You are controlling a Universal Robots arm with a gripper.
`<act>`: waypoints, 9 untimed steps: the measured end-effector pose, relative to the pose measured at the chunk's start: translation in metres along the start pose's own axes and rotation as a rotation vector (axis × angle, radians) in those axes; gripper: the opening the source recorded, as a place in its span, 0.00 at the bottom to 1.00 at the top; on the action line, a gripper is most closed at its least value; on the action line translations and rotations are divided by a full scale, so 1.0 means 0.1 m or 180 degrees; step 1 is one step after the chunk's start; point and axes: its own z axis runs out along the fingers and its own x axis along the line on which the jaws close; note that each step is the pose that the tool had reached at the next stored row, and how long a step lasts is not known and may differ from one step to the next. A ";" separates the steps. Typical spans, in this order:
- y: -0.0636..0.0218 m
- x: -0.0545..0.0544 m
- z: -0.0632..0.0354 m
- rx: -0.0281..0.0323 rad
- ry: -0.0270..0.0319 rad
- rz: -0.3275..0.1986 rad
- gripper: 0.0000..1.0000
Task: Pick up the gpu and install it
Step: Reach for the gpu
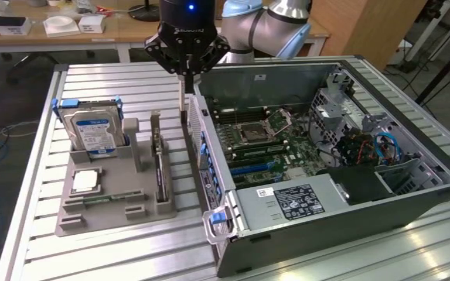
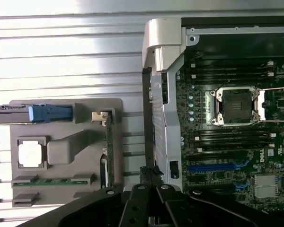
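The slatted table (image 1: 33,193) is gleaming as brushed metal, the holder tray (image 1: 108,213) is looking like matt grey plastic, the gpu (image 1: 159,170) is showing a dull dark face, and the hard drive (image 1: 92,133) is shining as silver metal.

Tally: 1 hard drive (image 1: 92,132); 1 gpu (image 1: 159,170); 1 processor chip (image 1: 86,180); 1 loose memory stick (image 1: 104,199); 1 grey tray (image 1: 104,218); 1 open computer case (image 1: 350,218).
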 end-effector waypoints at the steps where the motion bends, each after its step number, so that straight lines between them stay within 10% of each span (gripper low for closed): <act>1: -0.002 0.02 0.000 0.0000 0.0000 0.0000 0.11; 9: -0.014 0.19 0.003 0.0000 0.0000 0.0000 0.11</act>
